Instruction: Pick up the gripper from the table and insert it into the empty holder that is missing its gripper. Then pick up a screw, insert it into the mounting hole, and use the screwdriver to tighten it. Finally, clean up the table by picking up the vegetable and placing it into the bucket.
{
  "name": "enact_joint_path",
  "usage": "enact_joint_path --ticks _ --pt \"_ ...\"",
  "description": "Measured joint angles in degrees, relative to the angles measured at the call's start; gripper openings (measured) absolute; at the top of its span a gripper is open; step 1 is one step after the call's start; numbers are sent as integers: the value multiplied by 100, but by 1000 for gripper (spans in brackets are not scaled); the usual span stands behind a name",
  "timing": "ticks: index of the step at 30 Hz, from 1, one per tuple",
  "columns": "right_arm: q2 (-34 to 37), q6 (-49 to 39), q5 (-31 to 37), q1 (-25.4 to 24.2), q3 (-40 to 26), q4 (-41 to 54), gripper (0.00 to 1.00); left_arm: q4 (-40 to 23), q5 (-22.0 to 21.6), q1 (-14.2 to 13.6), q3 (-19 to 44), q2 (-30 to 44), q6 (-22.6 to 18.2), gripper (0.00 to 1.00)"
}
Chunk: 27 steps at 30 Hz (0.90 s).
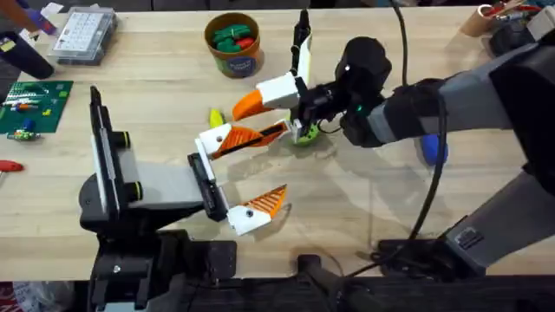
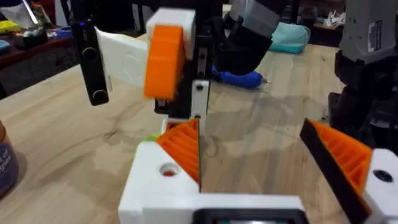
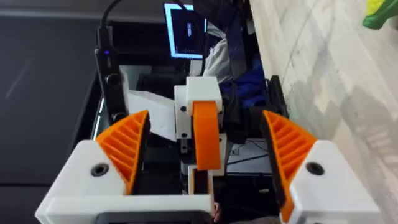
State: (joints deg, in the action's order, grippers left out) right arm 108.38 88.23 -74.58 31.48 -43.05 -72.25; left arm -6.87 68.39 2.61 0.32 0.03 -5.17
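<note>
Left tool [image 1: 284,161]: mine, wide open and holding nothing. It's parked over the middle of the surface [image 1: 347,204] with the fingertips aimed at 3 o'clock.
Right tool [image 3: 205,118]: also spread wide, not clamped on anything. It's rolled on its side, so the surface runs up one edge of my right wrist view.
Orange finger piece [image 3: 206,134]: up off the surface, fixed to a white block on my left tool. It sits in the gap between my right tool's pads, and neither pad touches it. Can't tell if it's fully seated.
Holder [image 2: 199,93]: small white bracket on the black jaw, right below the right tool's orange finger in the left wrist view.
Vegetable [image 1: 217,117]: little yellow-green thing lying on the surface, at about 10 o'clock from the left tool and close to its upper finger.
Bucket [image 1: 233,43]: standing upright at 12 o'clock from the vegetable, well apart from it, with green and red bits inside.
Screwdriver [image 1: 434,149]: the blue one, lying on the surface out at 3 o'clock, partly tucked under my right arm.
</note>
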Motion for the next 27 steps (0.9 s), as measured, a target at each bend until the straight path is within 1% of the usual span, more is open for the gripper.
enact_joint_path --ticks 10,16,19,23,27 --pt "0 5 19 0 0 2 997 1 1 0 0 0 0 986" --pt "1 60 126 -5 0 430 996 1 3 0 0 0 0 986" --pt "1 -53 168 -63 0 336 996 0 3 0 0 0 0 986" --pt "0 -152 249 -326 0 232 996 0 3 0 0 0 0 986" --pt "0 -435 411 -786 -13 281 997 1 3 0 0 0 0 986"
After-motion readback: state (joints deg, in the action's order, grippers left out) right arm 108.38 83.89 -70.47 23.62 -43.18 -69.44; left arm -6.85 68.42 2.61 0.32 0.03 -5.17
